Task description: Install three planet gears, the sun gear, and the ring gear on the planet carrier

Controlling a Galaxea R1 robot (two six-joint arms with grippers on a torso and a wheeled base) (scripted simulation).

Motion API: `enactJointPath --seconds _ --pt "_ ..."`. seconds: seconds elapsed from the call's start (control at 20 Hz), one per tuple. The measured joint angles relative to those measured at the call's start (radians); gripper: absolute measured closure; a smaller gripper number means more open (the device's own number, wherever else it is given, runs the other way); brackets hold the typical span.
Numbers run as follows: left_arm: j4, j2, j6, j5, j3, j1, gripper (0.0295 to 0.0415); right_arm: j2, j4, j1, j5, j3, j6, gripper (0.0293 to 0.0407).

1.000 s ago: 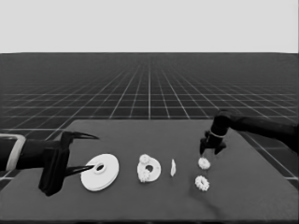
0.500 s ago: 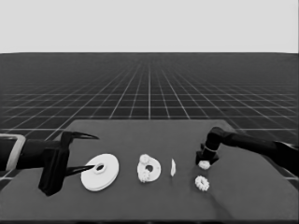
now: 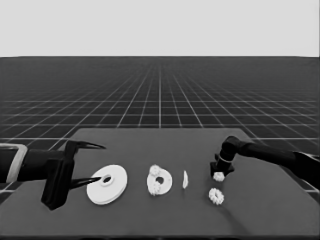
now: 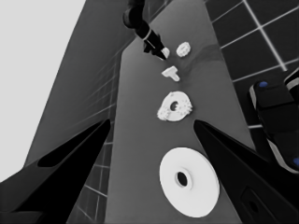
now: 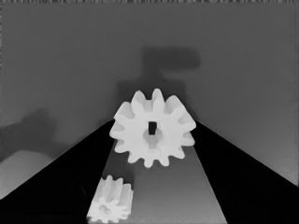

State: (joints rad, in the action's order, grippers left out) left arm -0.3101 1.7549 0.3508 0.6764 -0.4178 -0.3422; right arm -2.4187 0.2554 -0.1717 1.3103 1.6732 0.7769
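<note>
Flat, dim light falls on my bench (image 3: pixel 150 220); soft shadows smudge it beyond the cog (image 5: pixel 153 128) between my right claw's (image 5: pixel 154 186) fingers. Edges look slightly blurred throughout.

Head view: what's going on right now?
The right gripper is down at a planet gear on the table's right side, its fingers either side of the gear; a second loose gear lies nearer the camera. Two gears already sit on the smaller round part mid-table, with the thin white piece beside it. The left gripper waits over the larger round part, not holding it.
</note>
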Motion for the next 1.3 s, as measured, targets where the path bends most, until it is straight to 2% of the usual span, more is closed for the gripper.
enactJointPath --seconds 0.05,0.15,0.4,0.5,0.55,0.65,0.8,1.0,1.1,1.3 --pt "0.0 0.0 0.0 0.0 0.0 0.0 0.0326 0.039 -0.041 0.061 0.062 -0.084 0.031 0.0388" --pt "0.0 0.0 0.0 0.0 0.0 0.0 0.0326 0.064 -0.093 0.147 0.118 -0.133 0.047 0.0388" --pt "0.0 0.0 0.0 0.0 0.0 0.0 0.0326 0.069 -0.122 0.187 0.144 -0.143 0.05 0.0388" --pt "0.0 0.0 0.0 0.0 0.0 0.0 0.0326 0.069 -0.124 0.188 0.145 -0.143 0.049 0.0388" --pt "0.0 0.0 0.0 0.0 0.0 0.0 0.0326 -0.025 -0.086 0.186 0.182 -0.274 0.351 0.0388" --pt "0.0 0.0 0.0 0.0 0.0 0.0 0.0326 -0.328 -0.074 0.182 0.216 -0.241 0.554 0.0388" --pt "0.0 0.0 0.0 0.0 0.0 0.0 0.0326 -0.474 -0.076 0.181 0.221 -0.128 0.572 0.0388" --pt "0.0 0.0 0.0 0.0 0.0 0.0 0.0326 -0.504 -0.076 0.18 0.221 -0.094 0.57 0.0388" --pt "0.0 0.0 0.0 0.0 0.0 0.0 0.0326 -0.521 0.021 0.078 0.189 -0.035 0.536 0.0388" --pt "0.0 0.0 0.0 0.0 0.0 0.0 0.0326 -0.535 0.062 0.033 0.167 0.007 0.512 0.0388"
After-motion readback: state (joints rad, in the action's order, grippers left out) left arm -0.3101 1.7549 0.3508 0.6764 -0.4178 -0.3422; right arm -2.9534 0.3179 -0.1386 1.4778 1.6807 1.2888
